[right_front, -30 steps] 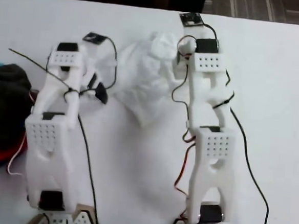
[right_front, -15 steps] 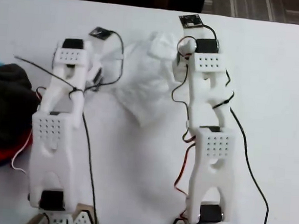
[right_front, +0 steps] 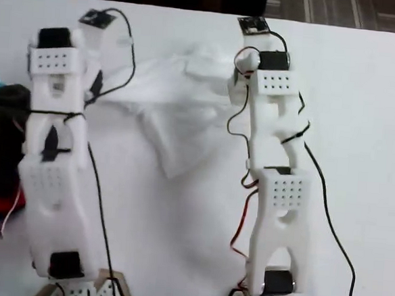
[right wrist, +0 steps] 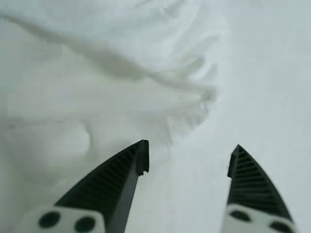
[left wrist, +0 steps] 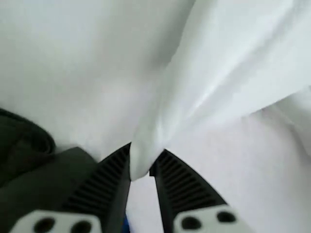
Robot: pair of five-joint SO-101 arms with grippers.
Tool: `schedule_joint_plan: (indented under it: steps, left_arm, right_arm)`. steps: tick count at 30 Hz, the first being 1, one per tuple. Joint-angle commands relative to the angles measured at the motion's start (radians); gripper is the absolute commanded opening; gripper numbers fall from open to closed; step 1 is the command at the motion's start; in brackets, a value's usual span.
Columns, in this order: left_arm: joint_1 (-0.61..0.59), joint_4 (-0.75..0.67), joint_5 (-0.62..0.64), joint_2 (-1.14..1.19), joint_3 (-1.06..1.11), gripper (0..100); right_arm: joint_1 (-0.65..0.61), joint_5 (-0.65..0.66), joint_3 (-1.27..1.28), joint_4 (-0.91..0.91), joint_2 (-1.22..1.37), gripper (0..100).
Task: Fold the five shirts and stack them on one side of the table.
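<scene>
Pinching shirt (left wrist: 214, 82), tip hidden, left jaws

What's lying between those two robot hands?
A crumpled white shirt, seen from the high view: the left hand pinches one end of it, while the open right hand sits at its other side.

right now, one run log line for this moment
left gripper: shut on white shirt | right gripper: open at shirt's edge | clothes pile: dark and red, left edge of table
</scene>
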Motion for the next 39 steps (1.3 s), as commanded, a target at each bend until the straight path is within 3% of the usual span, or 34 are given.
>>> schedule_joint_plan:
  steps: [1,7,15,22,25,28,31,33,39]
  left_arm:
    - [-0.054,0.018,-0.054,-0.382,0.231,2]
    - [-0.167,0.014,-0.130,-0.784,0.673,2]
    - [-0.296,-0.112,-0.207,-1.005,1.086,2]
    - [-0.293,-0.126,-0.204,-1.082,1.208,2]
    - [-0.292,-0.092,-0.204,-1.111,1.205,2]
    - [-0.292,-0.091,-0.206,-1.132,1.207,2]
    - [-0.292,-0.092,-0.206,-1.132,1.210,2]
    - [-0.292,-0.092,-0.206,-1.131,1.211,2]
    - [-0.292,-0.092,-0.204,-1.131,1.202,2]
  right_arm:
    - [-0.001,-0.006,-0.044,-0.021,-0.019,26.7]
    - [-0.039,-0.006,-0.071,-0.101,-0.018,26.9]
    - [-0.214,0.002,-0.114,-0.427,0.028,26.5]
    - [-0.369,0.014,-0.126,-0.567,0.248,26.5]
    - [-0.384,0.115,-0.143,-0.593,0.325,26.5]
    - [-0.380,0.209,-0.172,-0.588,0.375,21.7]
    - [-0.346,0.242,-0.221,-0.542,0.381,0.0]
    - [-0.323,0.242,-0.272,-0.479,0.371,4.6]
    - [-0.249,0.242,-0.542,-0.176,0.305,2.1]
